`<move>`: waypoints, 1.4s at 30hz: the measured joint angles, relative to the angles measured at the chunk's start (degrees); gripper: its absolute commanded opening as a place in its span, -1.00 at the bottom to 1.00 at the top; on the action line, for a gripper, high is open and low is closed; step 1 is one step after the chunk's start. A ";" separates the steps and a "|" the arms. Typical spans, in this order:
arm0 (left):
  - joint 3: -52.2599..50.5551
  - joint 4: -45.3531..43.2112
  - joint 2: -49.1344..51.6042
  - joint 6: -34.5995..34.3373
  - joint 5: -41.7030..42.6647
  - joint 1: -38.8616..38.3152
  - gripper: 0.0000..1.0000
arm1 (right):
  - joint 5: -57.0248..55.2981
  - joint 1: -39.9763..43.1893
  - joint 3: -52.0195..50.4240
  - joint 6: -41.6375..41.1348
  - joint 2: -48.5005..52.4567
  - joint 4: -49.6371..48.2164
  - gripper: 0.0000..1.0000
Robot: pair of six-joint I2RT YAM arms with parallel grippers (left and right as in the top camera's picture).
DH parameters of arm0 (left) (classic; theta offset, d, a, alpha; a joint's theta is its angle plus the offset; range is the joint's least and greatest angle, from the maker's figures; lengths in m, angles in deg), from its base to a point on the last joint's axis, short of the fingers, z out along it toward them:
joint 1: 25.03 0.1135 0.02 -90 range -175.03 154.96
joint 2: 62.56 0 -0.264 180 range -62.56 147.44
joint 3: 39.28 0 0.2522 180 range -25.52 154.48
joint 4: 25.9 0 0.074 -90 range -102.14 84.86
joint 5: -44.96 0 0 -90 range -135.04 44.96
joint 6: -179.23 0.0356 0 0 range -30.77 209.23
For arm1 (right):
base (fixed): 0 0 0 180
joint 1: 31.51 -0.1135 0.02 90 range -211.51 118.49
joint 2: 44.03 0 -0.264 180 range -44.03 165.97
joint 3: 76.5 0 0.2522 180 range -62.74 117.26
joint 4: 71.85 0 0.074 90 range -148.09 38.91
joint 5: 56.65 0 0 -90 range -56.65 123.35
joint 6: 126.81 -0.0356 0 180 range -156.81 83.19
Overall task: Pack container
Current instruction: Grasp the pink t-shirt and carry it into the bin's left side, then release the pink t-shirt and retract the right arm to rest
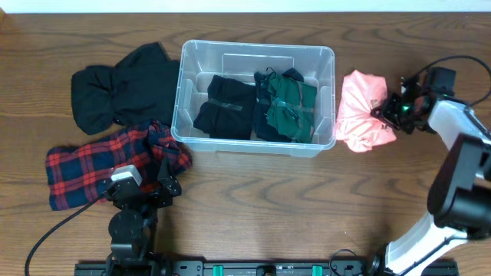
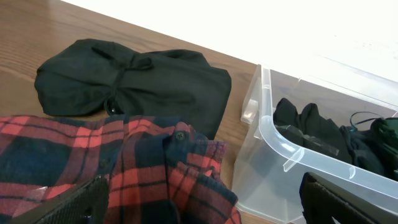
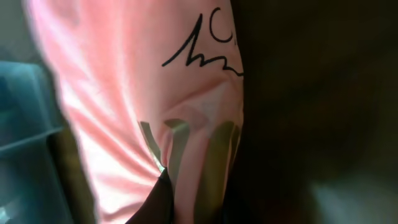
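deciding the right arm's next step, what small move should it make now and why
Probably lift the pink shirt slightly: the right end effector sits at its right edge, fabric bunched against it in the wrist view, and the shirt lies outside the clear container, beside its right wall.

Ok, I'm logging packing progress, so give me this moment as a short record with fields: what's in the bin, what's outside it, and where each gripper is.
container: clear bin, mid-table
inside: folded black garment on the left, dark green garment on the right
outside: loose black garment to its left; red plaid shirt front left; pink garment to its right
left gripper: open, over the red plaid shirt
right gripper: at the pink garment's right edge; closed on the fabric
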 measured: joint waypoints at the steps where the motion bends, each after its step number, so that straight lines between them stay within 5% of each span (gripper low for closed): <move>1: 0.00 0.00 0.00 0.00 -0.02 0.00 0.96 | 0.09 0.17 -0.33 -0.07 -2.36 1.81 -0.92; 10: 0.00 0.00 0.00 0.00 -0.02 0.00 0.96 | 3.91 -6.58 -0.37 -2.82 -38.97 4.85 -0.97; 15: 0.00 0.00 0.00 0.00 0.00 0.00 0.96 | 5.86 -17.68 0.04 -9.38 -45.83 0.44 -0.97; 25: 0.00 0.02 0.00 0.00 0.02 0.00 0.96 | -2.21 -43.04 -0.09 -26.05 -23.74 -24.00 -0.98; 35: 0.00 0.02 0.00 0.00 0.02 0.00 0.96 | -4.09 -50.45 -0.26 -46.69 2.21 -49.72 -0.93; 36: 0.00 0.02 0.00 0.00 0.00 0.00 0.96 | -4.02 -50.53 -0.28 -48.13 4.44 -52.30 -0.81; 38: 0.00 0.00 0.00 0.02 0.00 0.00 0.96 | -3.87 -50.73 -0.31 -49.83 7.58 -55.95 -0.12; 40: 0.00 -0.02 0.00 0.00 0.00 0.00 0.96 | -3.48 -50.93 -0.31 -50.88 10.08 -57.75 0.08; 41: 0.00 0.00 0.00 0.00 0.00 0.00 0.96 | -2.89 -50.90 -0.31 -50.18 10.62 -57.88 0.43; 42: 0.00 0.00 0.00 0.00 0.00 0.00 0.96 | -1.90 -50.80 -0.33 -49.13 10.84 -57.75 0.98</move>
